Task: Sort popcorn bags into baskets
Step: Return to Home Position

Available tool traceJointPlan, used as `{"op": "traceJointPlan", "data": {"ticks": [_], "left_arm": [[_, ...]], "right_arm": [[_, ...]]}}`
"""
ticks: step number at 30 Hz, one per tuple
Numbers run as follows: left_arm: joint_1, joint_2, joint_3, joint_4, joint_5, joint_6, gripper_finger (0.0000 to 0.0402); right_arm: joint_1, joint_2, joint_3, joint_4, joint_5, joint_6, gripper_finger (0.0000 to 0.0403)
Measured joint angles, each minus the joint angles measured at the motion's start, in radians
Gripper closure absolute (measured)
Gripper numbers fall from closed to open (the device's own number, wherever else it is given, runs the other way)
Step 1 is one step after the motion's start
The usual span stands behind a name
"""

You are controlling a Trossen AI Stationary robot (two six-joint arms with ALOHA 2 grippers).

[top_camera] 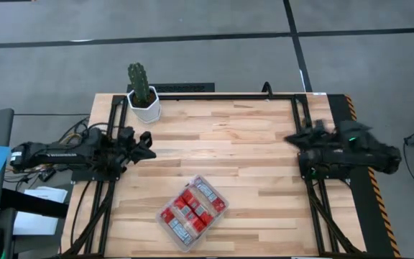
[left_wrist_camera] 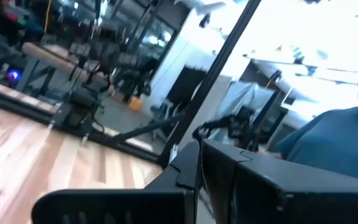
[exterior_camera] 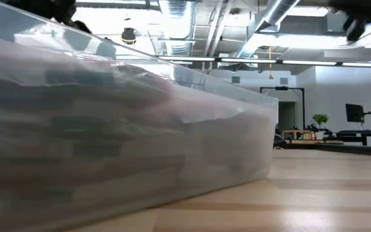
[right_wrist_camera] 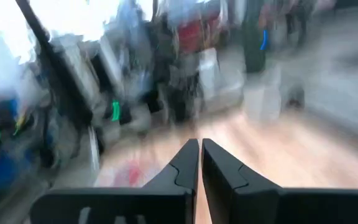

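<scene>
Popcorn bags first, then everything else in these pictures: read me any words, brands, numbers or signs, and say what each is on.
No text can be read in any view.
Popcorn bags in the clear tray: printed panels show in the high view, too small to read.
Left arm: a pale marking, perhaps lettering, too small to read.
Low view: the tray wall is blurred, with no text to make out.
Both wrist views: the room is blurred, with no legible signs.

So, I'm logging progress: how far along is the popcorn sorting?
Looks essentially finished. The red packets all lie in the clear tray; none show loose on the table. The left gripper and right gripper hold nothing, the left shut and the right slightly open, at the table's sides. Nothing visible is left.
</scene>
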Motion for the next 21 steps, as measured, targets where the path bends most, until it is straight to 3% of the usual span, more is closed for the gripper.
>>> {"op": "traceJointPlan", "data": {"ticks": [5, 15, 21], "left_arm": [[0.0, -0.093, -0.15, 0.128, -0.002, -0.052, 0.0396], [-0.003, -0.208, -0.149, -0.134, -0.004, 0.044, 0.0396], [-0.003, -0.225, -0.15, -0.278, -0.058, 0.123, 0.0396]], "right_arm": [[0.018, -0.027, -0.218, 0.224, 0.005, 0.061, 0.0358], [0.019, -0.035, -0.499, 0.54, 0.028, 0.101, 0.0357], [0.019, -0.036, -0.501, 0.511, 0.028, 0.072, 0.0357]]}}
